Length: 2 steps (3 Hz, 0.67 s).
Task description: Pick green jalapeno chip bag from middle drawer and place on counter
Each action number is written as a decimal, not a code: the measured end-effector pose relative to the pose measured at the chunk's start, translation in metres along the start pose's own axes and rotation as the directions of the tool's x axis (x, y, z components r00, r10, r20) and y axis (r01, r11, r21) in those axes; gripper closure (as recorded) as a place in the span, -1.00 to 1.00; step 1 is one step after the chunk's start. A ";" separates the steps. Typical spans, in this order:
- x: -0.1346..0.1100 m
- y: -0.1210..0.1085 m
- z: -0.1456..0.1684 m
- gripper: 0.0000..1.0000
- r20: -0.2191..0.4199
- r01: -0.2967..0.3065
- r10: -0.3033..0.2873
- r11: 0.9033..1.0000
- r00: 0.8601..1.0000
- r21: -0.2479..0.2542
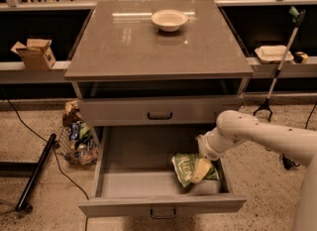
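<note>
Under the grey counter [124, 41], the open drawer [133, 183] holds the chip bag [184, 166]: likely light, crinkly, slippery. Pinch its puffy middle; the gripper [200, 170] rests on it, and you cannot tell its hold

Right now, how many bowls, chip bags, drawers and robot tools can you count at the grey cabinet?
Bowls: 1, the white bowl on the counter.
Chip bags: 1, the green jalapeno chip bag in the middle drawer.
Drawers: 2, the open middle drawer and the shut drawer above it.
Tools: 1, the tool, down at the bag.
Total: 5.
</note>
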State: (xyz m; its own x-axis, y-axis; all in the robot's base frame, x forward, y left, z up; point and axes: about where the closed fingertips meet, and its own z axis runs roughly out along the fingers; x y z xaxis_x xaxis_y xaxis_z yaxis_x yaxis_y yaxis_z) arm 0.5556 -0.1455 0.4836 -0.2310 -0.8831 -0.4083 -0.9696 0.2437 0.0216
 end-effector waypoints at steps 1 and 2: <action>0.022 -0.013 0.029 -1.00 0.010 -0.006 0.006 0.999 1.000 -0.033; 0.035 -0.024 0.051 -1.00 0.012 -0.003 0.004 0.999 1.000 -0.052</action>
State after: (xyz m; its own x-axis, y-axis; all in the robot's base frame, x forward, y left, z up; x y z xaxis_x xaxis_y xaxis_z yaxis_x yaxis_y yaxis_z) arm 0.5746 -0.1620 0.4218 -0.2337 -0.8775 -0.4188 -0.9718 0.2252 0.0705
